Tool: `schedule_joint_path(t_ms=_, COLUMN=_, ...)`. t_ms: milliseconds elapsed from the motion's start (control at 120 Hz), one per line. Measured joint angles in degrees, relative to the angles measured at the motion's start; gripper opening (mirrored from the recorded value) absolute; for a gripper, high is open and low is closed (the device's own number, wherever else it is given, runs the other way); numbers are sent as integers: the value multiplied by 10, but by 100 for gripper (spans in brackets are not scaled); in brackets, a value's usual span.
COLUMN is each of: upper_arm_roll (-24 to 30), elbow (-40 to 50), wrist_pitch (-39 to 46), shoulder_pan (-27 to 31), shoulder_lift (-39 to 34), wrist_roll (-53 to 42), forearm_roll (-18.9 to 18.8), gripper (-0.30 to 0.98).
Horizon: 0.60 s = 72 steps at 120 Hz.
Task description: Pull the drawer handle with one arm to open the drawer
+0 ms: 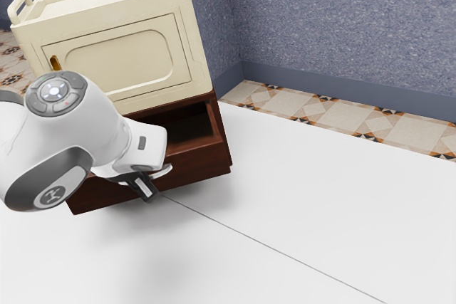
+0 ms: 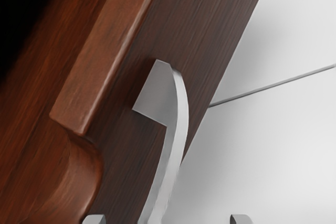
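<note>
Drawer [image 1: 201, 164] and handle [image 1: 164, 171] lie left of centre in the exterior view, and we see the drawer standing open, its dark hollow showing behind the reddish-brown front. It belongs to the lower, dark wooden part of a cabinet [image 1: 122, 12] whose cream upper body leans across the upper left of the frame. That upper part carries a shut panelled door [image 1: 139, 55] with a small brass-coloured pull [image 1: 55, 63] near its edge at the exterior view's left. Our white arm [image 1: 107, 133] reaches in from the exterior view's left, covering part of the drawer front, and our gripper [image 1: 149, 191] points down at the pale curved handle, just left of centre and below mid-height. The white table [image 1: 320, 204] spreads over the lower part and the right of the frame, crossed by a thin dark seam. Blue-grey speckled wall [image 1: 342, 26] and patterned floor tiles [image 1: 335, 115] fill the upper right.

In the wrist view we look closely at the drawer front. The handle's flat mount meets the wood, and its smooth bar bends away and runs down between the fingertips of our gripper [image 2: 168, 219]. They stand wide apart with a gap on either side of the bar, so we have it open around the handle, gripping nothing.
</note>
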State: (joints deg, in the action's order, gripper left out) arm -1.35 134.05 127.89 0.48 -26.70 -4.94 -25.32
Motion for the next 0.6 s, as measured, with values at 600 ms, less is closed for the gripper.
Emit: schedule_joint_path(t_ms=600, upper_arm_roll=11, elbow=-12, wrist_pitch=-4, shoulder_pan=-1, shoulder_lift=-9, wrist_roll=3, forearm_roll=-23, gripper=30)
